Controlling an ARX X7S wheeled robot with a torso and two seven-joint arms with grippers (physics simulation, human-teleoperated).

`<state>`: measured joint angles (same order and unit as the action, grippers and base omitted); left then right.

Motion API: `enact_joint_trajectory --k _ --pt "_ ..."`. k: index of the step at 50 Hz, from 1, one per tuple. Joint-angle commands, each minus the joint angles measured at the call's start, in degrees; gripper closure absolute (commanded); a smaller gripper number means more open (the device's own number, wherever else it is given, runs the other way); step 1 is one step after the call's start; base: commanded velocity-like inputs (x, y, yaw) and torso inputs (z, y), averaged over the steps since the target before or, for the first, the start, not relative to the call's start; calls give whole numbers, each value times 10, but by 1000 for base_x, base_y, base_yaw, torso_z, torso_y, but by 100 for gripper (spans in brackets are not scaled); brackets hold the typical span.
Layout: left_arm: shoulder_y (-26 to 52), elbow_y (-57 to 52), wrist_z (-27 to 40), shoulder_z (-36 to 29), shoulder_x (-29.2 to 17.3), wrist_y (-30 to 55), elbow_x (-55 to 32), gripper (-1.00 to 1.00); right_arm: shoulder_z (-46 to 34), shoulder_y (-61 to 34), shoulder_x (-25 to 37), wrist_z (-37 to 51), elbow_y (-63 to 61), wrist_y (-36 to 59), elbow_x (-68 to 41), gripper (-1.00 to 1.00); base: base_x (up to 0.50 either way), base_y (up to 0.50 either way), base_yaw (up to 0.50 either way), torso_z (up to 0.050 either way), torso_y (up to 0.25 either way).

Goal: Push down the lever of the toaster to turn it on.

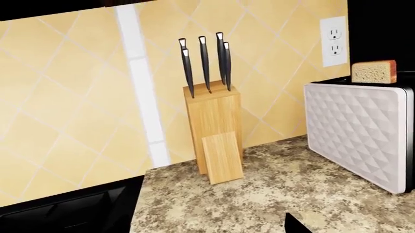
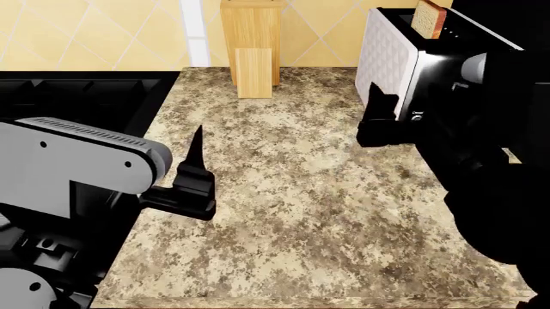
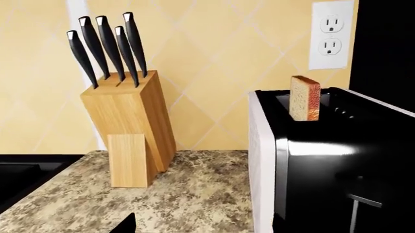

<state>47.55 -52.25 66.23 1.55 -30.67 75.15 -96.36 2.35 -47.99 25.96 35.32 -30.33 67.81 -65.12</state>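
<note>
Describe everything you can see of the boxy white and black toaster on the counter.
The boxy toaster has a white dimpled side, a glossy black end panel and a black slotted top. A slice of bread stands upright in one slot, poking out. The toaster sits on the speckled granite counter, near the tan wooden knife block but apart from it.

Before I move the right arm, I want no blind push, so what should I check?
1. Toaster upright on counter: ok.
2. Bread slice standing in the toaster: ok.
3. Lever in the right wrist view: ok, though dim.
4. Right gripper on the lever: not ok, it is short of it.
5. Right jaws open or shut: cannot tell.
6. Left gripper away from the toaster: ok.
</note>
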Motion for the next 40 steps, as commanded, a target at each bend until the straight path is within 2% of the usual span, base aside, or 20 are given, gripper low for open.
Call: enact_joint_trajectory --k 1,11,13,17,20,23,29,40 --pt "8 4 -3 -14 10 1 18 -100 -18 -36 20 -34 49 -21 63 -100 0 0 0 0 0" --pt "-13 -9 -27 -12 11 -1 48 -100 -18 -38 34 -36 60 -30 77 -100 0 0 0 0 0" --pt "-4 -7 -7 -5 -11 -12 7 -100 -17 -42 37 -36 63 -29 78 -100 0 0 0 0 0" --pt "-13 -11 -22 -7 -3 -9 29 -100 -18 -48 42 -36 69 -29 80 -100 0 0 0 0 0" --pt "-3 -7 -8 -8 -14 -16 6 -100 -18 -53 44 -35 73 -29 82 -100 0 0 0 0 0" --pt "-22 -18 -24 2 -16 -17 20 -100 -19 -56 46 -36 78 -29 84 -100 0 0 0 0 0" --pt "9 -4 12 -14 -28 -27 -22 -100 -22 -64 49 -39 93 -34 92 -100 0 0 0 0 0" --pt "-7 -12 -3 -7 -30 -30 -7 -100 -34 -63 52 -52 118 -52 110 -100 0 0 0 0 0"
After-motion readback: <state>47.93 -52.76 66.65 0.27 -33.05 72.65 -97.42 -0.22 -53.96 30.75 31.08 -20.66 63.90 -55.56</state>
